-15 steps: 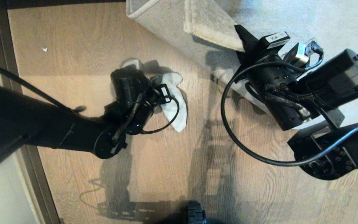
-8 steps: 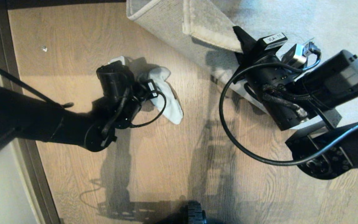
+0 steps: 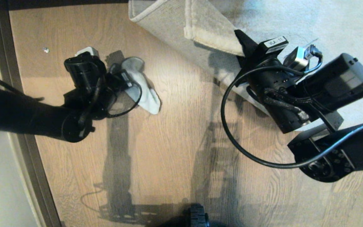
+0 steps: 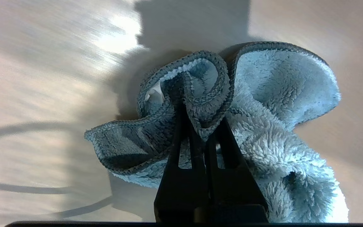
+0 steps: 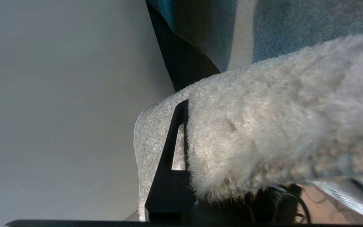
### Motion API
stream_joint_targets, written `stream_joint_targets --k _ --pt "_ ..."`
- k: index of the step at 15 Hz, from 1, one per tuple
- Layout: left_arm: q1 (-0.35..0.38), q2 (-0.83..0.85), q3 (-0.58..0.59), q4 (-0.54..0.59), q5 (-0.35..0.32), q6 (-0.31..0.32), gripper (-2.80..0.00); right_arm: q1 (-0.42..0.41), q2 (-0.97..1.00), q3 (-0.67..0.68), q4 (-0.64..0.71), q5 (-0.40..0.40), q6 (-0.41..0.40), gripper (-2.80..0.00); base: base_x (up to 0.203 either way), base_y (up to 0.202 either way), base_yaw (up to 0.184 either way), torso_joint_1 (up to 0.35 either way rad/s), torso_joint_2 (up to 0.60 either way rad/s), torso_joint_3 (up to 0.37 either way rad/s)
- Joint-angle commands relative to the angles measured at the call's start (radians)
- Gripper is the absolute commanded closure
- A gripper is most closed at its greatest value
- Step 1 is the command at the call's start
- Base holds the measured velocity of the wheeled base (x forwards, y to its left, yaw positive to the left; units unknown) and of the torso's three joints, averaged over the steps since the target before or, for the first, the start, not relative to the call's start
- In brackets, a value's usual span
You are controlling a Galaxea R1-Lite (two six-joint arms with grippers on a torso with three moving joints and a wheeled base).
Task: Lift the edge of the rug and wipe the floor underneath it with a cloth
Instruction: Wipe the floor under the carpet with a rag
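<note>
Rug edge (image 5: 263,132) in right gripper (image 5: 184,126)

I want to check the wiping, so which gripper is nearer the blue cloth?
Left. The left gripper is shut on the cloth; the right gripper holds the rug edge across the floor.

The floor (image 3: 175,132) is wood planks with wavy grain lines, smooth and a little shiny where light hits it. The cloth (image 4: 263,132) is soft and fluffy like a fuzzy towel, with a tight stitched hem round its edge. The rug edge (image 3: 213,39) is short, fuzzy pile on top, and its turned-up back looks flat and woven. The left gripper (image 4: 200,126) and the right gripper (image 3: 243,39) are hard black plastic, matt, not shiny
</note>
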Motion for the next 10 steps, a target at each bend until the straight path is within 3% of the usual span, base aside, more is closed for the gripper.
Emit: stream_joint_targets --k 1,4,7,10 --pt "0.036 -0.032 0.021 -0.003 0.004 -0.007 0.0 -0.001 0.005 -0.001 -0.048 -0.001 0.008 0.0 0.0 0.0 0.0 0.0 0.0 0.0" --pt "0.036 -0.105 0.154 -0.003 0.002 -0.012 0.0 -0.002 0.005 0.001 -0.048 0.0 0.01 0.0 0.0 0.0 0.0 0.0 0.0 0.0" --pt "-0.011 -0.243 0.369 -0.002 -0.003 -0.014 0.0 -0.002 0.009 0.002 -0.048 0.0 0.01 0.0 0.0 0.0 0.0 0.0 0.0 0.0" --pt "-0.174 -0.39 0.525 0.003 -0.003 -0.014 0.0 -0.002 0.009 0.004 -0.048 0.0 0.01 0.0 0.0 0.0 0.0 0.0 0.0 0.0"
